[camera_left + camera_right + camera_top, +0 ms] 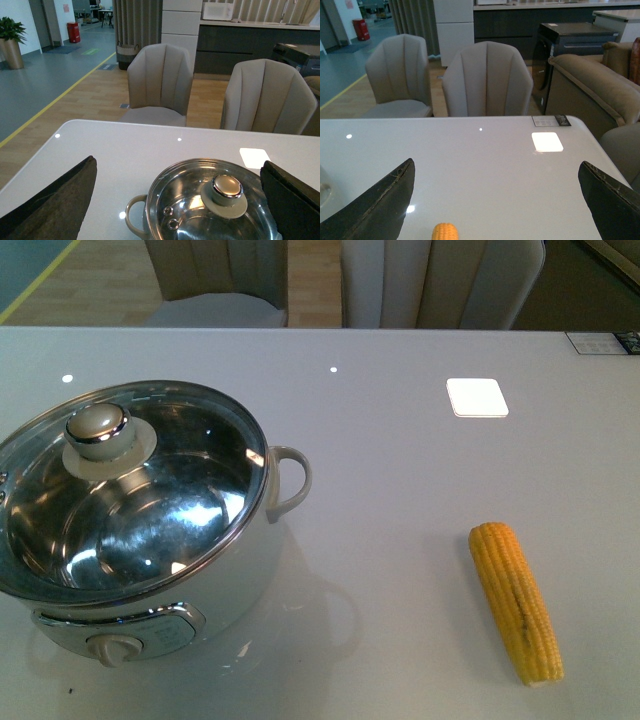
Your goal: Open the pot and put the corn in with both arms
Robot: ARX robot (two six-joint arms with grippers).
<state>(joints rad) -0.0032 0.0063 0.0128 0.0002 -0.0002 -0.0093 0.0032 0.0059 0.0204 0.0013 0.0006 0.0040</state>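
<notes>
The pot (238, 585), glass lid (150, 505) on, sits near the table's (400, 480) front edge at the left. The corn (515, 602) lies front right, well apart. The left gripper (177, 167) and right gripper (496, 167) are spread wide and empty. Chairs (487, 80) stand beyond the far edge.

The left gripper (177, 164) and right gripper (496, 165) each show two broad, matte black, wedge-shaped fingers (55, 205) with rough surfaces.
</notes>
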